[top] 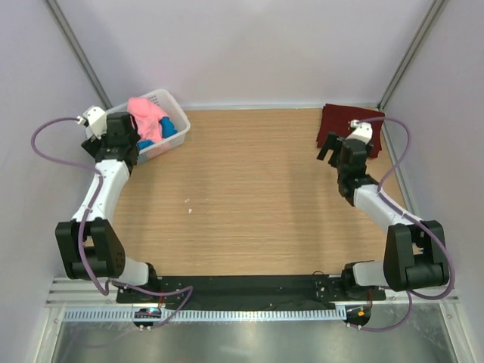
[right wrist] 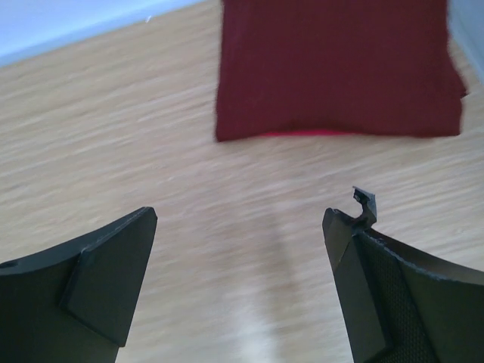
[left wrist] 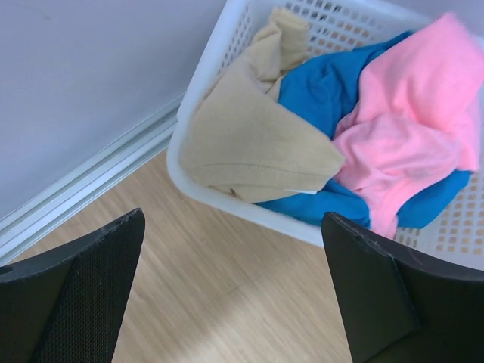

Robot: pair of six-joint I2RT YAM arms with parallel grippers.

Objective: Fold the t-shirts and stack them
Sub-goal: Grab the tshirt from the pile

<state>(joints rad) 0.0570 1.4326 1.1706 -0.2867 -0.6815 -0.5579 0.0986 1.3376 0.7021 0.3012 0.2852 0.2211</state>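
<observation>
Four t-shirts are seen, three in a basket and one on the bench (top: pixel 249 197). A white lattice basket (top: pixel 181 125) is set at the far left corner of the bench, close to the wall. In it a pink t-shirt (top: pixel 147 117) is heaped on top, crumpled, and a bright blue t-shirt (top: pixel 168 127) is bunched under and beside it.

From the left wrist view a tan t-shirt (left wrist: pixel 249 144) is shown lying inside the near rim of the basket (left wrist: pixel 208 76), touching the blue t-shirt (left wrist: pixel 325 87), which is overlapped by the pink t-shirt (left wrist: pixel 412 121). All three are unfolded.

The left gripper (top: pixel 125 130) is held above the near edge of the basket. Its fingers (left wrist: pixel 83 287) are spread wide apart, and nothing is held between them.

A dark maroon t-shirt (top: pixel 340 125) is laid flat as a folded rectangle at the far right corner of the bench. In the right wrist view the maroon t-shirt (right wrist: pixel 333 68) is seen lying smooth, and a thin red edge is visible along its near hem.

The right gripper (top: pixel 330 153) is held over bare wood just in front of that shirt, apart from it. Its fingers (right wrist: pixel 98 280) are likewise spread wide, and nothing is gripped.
</observation>
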